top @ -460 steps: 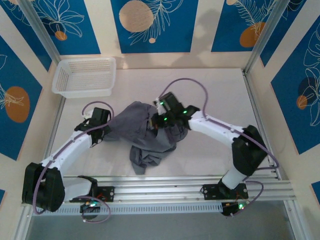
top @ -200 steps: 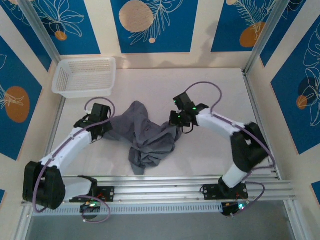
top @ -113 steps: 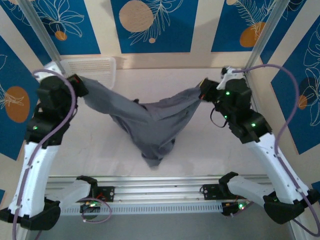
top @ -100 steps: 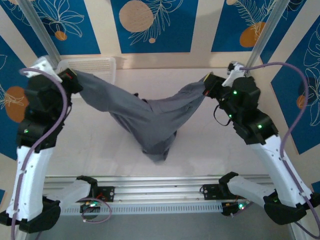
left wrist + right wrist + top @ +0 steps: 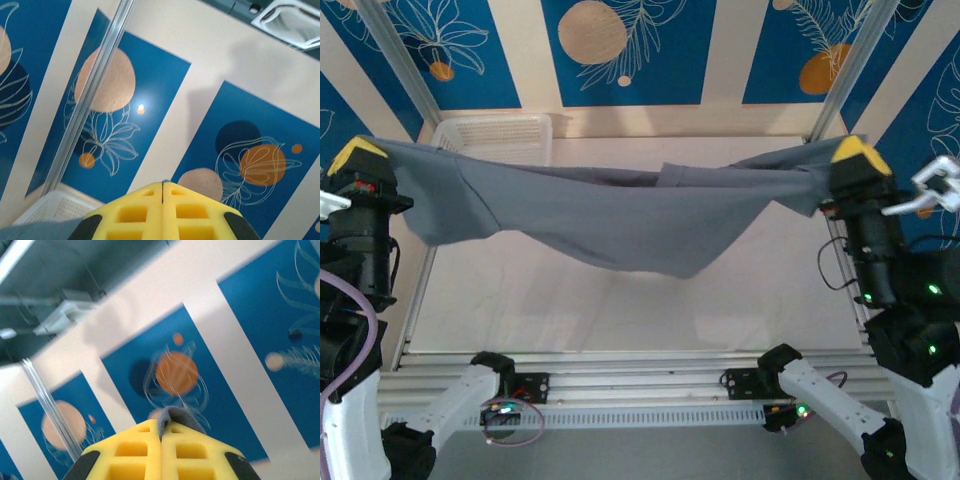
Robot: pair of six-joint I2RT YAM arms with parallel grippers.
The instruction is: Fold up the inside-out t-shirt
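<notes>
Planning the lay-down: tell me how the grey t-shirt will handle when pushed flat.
Likely very floppy: the t-shirt sags in the middle between the left gripper and right gripper. Probably light, since two small pinches carry it all. Pushed on the table, it would likely bunch rather than slide as a sheet.

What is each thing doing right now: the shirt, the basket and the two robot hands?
Dark grey soft fabric t-shirt: held up off the table, stretched between both grippers, sagging in the middle.
White plastic mesh basket: upright at the far left, partly behind the shirt.
Left gripper: shut on the shirt.
Right gripper: shut on the shirt.
</notes>
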